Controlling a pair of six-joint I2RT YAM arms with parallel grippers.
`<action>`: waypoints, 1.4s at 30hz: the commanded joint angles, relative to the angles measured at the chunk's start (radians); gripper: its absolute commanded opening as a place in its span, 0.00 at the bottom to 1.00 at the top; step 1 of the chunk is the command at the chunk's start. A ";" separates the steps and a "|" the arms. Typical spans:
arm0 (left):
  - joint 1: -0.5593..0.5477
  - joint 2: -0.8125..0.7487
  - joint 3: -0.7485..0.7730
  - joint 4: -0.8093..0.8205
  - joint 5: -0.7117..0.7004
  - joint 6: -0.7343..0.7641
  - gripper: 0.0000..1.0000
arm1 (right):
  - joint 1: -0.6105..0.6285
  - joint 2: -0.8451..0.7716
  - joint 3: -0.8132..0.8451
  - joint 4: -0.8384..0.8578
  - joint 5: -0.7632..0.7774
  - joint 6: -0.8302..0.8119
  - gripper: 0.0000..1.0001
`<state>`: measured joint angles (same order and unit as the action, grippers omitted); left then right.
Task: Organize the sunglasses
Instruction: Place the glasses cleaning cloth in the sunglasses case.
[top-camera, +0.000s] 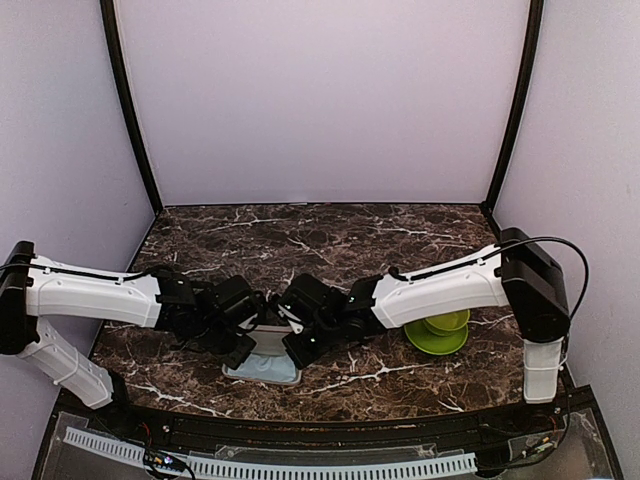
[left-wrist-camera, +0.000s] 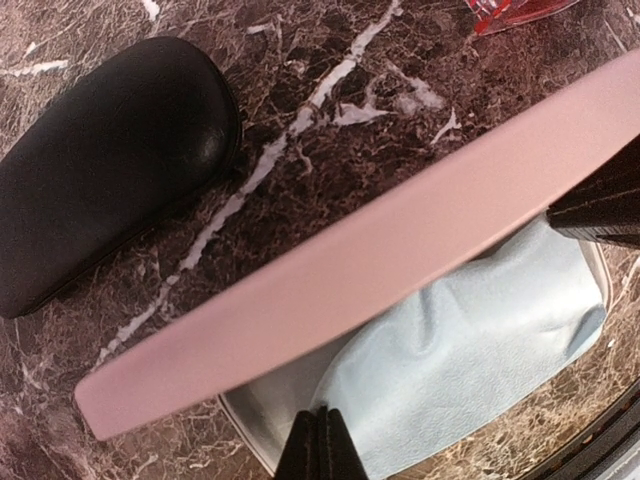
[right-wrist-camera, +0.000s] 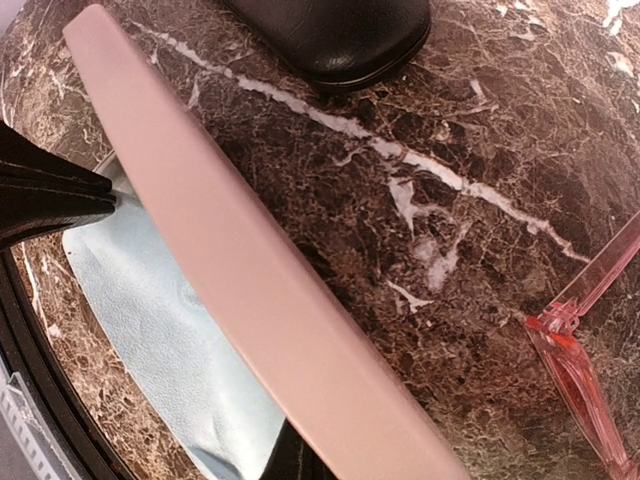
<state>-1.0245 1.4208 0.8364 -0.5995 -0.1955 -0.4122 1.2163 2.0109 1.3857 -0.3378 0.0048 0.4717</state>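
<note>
The red-pink sunglasses (right-wrist-camera: 583, 368) lie on the marble beyond the open pink case; only a corner of them (left-wrist-camera: 515, 12) shows in the left wrist view. The case's raised lid (left-wrist-camera: 350, 270) (right-wrist-camera: 250, 270) crosses both wrist views, and a light blue cloth (left-wrist-camera: 470, 350) (right-wrist-camera: 150, 330) lies in its base (top-camera: 262, 368). My left gripper (left-wrist-camera: 322, 440) (top-camera: 245, 348) is shut, its tips at the cloth's near edge. My right gripper (right-wrist-camera: 298, 462) (top-camera: 298, 348) is shut too, its tips mostly hidden behind the lid. Both hang low over the case, facing each other.
A closed black hard case (left-wrist-camera: 100, 170) (right-wrist-camera: 335, 35) lies on the marble just behind the pink one. Stacked green bowls (top-camera: 437, 330) sit under the right arm. The table's front edge runs right beside the case.
</note>
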 joint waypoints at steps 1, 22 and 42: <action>0.004 -0.046 -0.015 0.000 -0.001 -0.011 0.00 | 0.014 -0.018 -0.007 0.032 0.037 -0.012 0.00; 0.003 -0.047 -0.056 0.043 0.004 -0.022 0.00 | 0.040 -0.028 -0.022 0.031 0.098 -0.007 0.00; 0.001 -0.053 -0.058 0.056 0.002 -0.027 0.00 | 0.054 -0.049 -0.039 0.033 0.123 0.001 0.00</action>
<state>-1.0248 1.3762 0.7933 -0.5472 -0.1913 -0.4305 1.2556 2.0079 1.3552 -0.3180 0.1074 0.4690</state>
